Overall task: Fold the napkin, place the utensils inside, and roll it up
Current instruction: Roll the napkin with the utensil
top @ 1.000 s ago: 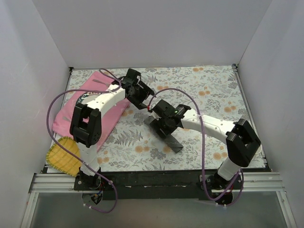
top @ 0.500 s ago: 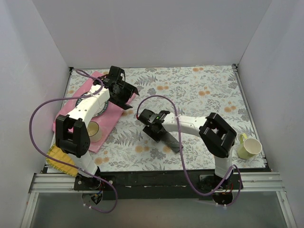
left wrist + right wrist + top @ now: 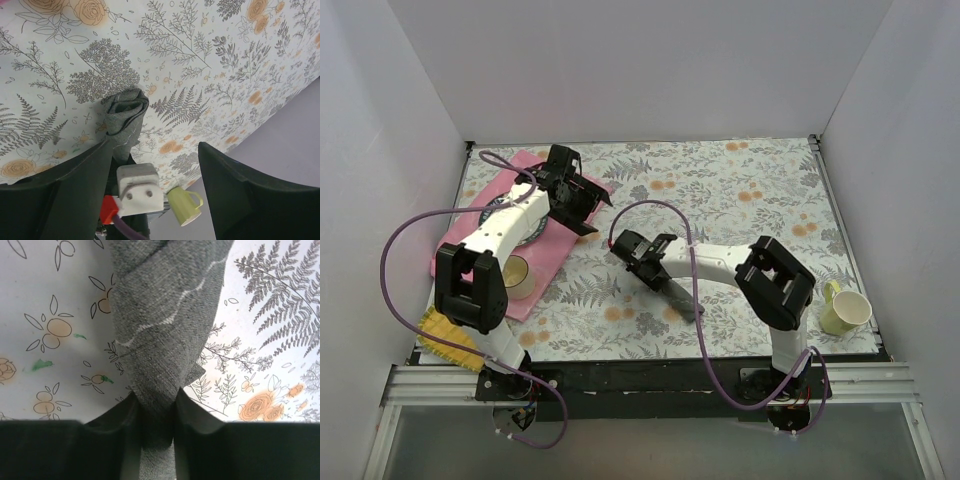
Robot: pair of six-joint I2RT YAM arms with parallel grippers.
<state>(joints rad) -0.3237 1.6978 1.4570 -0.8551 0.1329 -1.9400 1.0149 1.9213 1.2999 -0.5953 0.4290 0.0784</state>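
The napkin (image 3: 678,297) lies rolled into a dark grey tube on the flowered tablecloth (image 3: 750,200), near the middle of the table, running from its far-left end toward the near right. The right gripper (image 3: 632,250) sits at that far-left end. In the right wrist view its two fingers (image 3: 107,440) are pressed in on the roll from both sides, pinching the cloth between them, with the pale stitched hem winding across the fabric. The left gripper (image 3: 582,198) hangs above the far edge of the pink placemat (image 3: 558,250), well apart from the roll. Its fingers (image 3: 60,195) are spread wide with nothing between them. A pale cup (image 3: 517,275) stands on the placemat's near part, and a yellow-green cup (image 3: 848,310) stands near the right edge.
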